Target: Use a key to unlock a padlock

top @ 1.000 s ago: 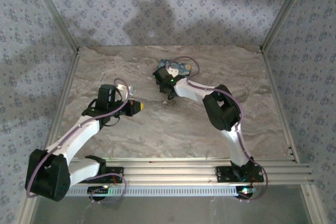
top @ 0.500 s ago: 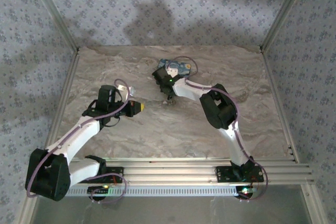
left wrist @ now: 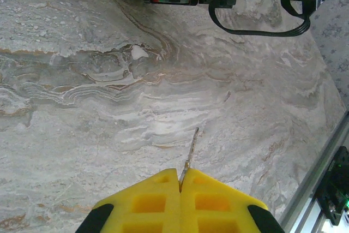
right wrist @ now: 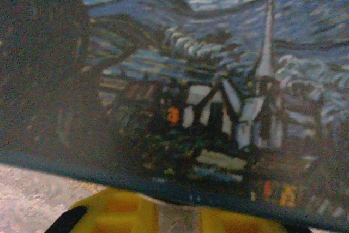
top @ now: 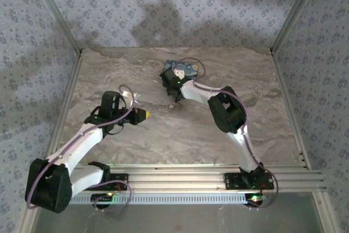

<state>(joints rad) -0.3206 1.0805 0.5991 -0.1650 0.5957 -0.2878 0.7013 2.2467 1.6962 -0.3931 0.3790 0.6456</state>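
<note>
Left wrist view: the left end effector (left wrist: 180, 181) is clenched on the key (left wrist: 191, 148), with the blade poking out toward one o'clock over the surface (left wrist: 109, 107), likely so it can be inserted. The right end effector (right wrist: 174, 216) sits close to the box (right wrist: 191, 80) at twelve o'clock; I cannot tell its grip.

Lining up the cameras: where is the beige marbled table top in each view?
Top external: beige marbled table top spans the middle.
Left wrist: the surface beyond the left gripper.
Right wrist: bottom-left corner, under the dark blue swirl-print box.
Shared landmark: that box, far centre from above.
</note>
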